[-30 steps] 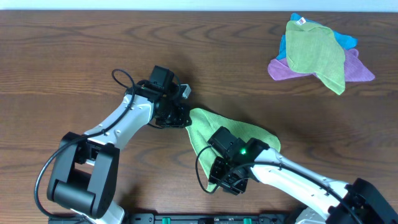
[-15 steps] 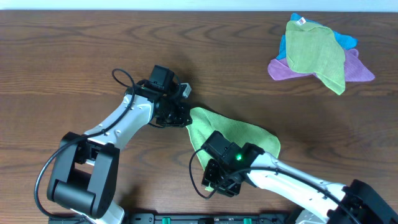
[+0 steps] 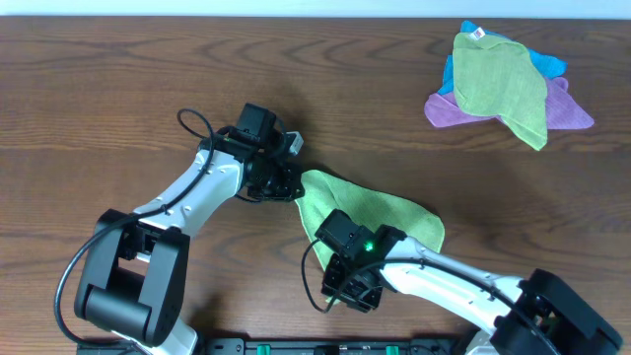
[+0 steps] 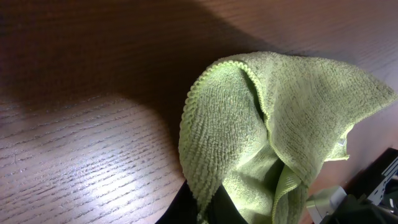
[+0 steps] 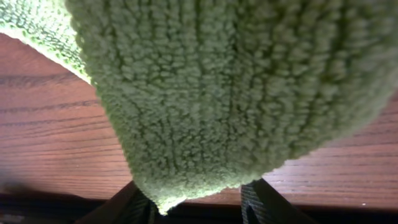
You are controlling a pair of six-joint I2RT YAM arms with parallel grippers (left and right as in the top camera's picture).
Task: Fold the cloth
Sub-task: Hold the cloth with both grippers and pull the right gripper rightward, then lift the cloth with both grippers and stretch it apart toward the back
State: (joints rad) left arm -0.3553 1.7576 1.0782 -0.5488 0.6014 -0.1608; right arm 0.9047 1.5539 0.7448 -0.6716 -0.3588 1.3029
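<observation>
The lime-green cloth (image 3: 380, 212) lies crumpled on the dark wood table between both arms. My left gripper (image 3: 293, 187) is shut on the cloth's far-left corner; in the left wrist view the cloth (image 4: 273, 112) rises in folds from the dark fingers, with the gripper (image 4: 208, 210) at the bottom edge. My right gripper (image 3: 345, 288) sits at the cloth's near-left corner. In the right wrist view the cloth (image 5: 217, 81) hangs down between the spread fingers (image 5: 134, 200), and the gripper (image 5: 196, 193) stands open around that corner without pinching it.
A pile of other cloths lies at the far right: an olive-green one (image 3: 498, 84) on top of a purple one (image 3: 449, 108) and a blue one (image 3: 552, 64). A black rail (image 3: 325, 347) runs along the table's near edge, just behind the right wrist.
My right wrist has shifted a little left and toward the near edge along the cloth's near corner. The left arm and its grip have not moved.
</observation>
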